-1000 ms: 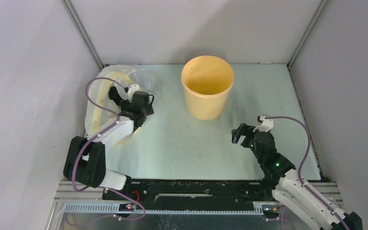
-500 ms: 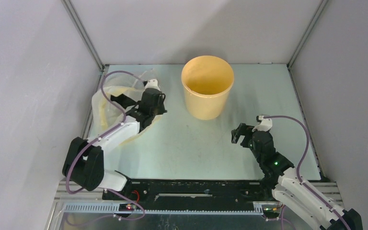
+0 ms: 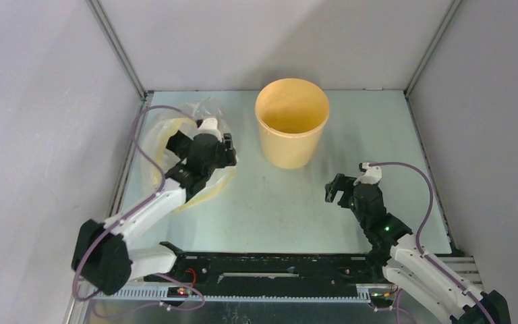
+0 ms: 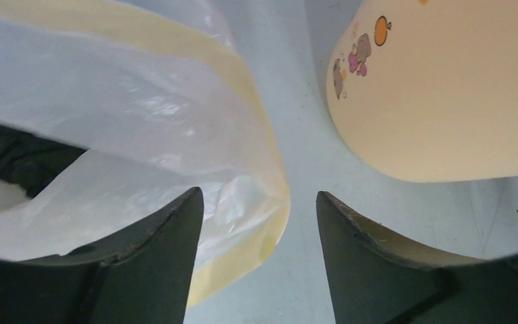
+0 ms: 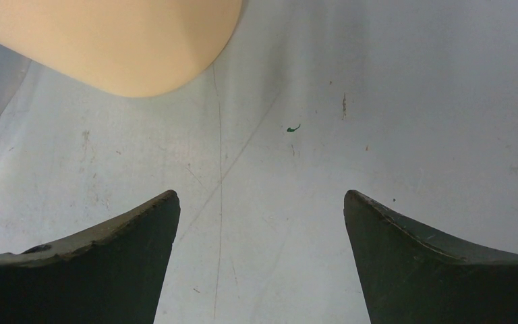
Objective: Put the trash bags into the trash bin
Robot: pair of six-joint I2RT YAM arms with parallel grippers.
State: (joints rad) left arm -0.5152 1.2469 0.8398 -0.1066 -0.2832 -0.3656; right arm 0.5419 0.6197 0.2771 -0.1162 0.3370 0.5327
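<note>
The desk (image 3: 276,202) is a flat, pale, scuffed sheet. The trash bin (image 3: 290,152), a smooth yellow-orange round bucket with tapered sides, stands upright at the far centre, mouth up, with small coloured prints on its wall. Left of it and apart, a clear bag (image 4: 141,101) of crinkled translucent film with a pale-yellow band lies slumped. This trash bag shows a black creased patch between its folds; its long axis cannot be told. The left arm (image 3: 148,206) hangs over this bag, jaws spread, the yellow edge between them. The right arm (image 3: 378,216) holds its jaws spread wide above the desk.
</note>
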